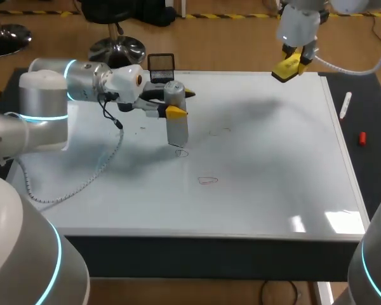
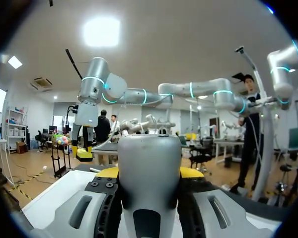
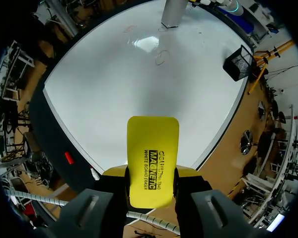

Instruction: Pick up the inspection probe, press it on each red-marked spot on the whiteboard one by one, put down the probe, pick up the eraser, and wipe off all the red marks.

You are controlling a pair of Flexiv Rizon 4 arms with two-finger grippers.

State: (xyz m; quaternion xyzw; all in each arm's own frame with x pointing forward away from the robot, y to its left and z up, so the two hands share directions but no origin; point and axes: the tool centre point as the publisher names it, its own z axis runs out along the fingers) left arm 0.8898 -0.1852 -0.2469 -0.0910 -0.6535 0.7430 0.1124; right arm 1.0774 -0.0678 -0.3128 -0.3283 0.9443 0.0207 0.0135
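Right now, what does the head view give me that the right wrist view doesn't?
Head only: the grey cylindrical probe at full height, upright just above the board, with the left gripper shut on it. Right wrist only: the printed face of the flat yellow eraser, with the right gripper shut on its sides. Both: the white whiteboard, red marks, black wire basket, the probe's foot and the eraser.

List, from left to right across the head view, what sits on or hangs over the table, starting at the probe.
probe → nearer red mark → yellow eraser → white marker → red cap
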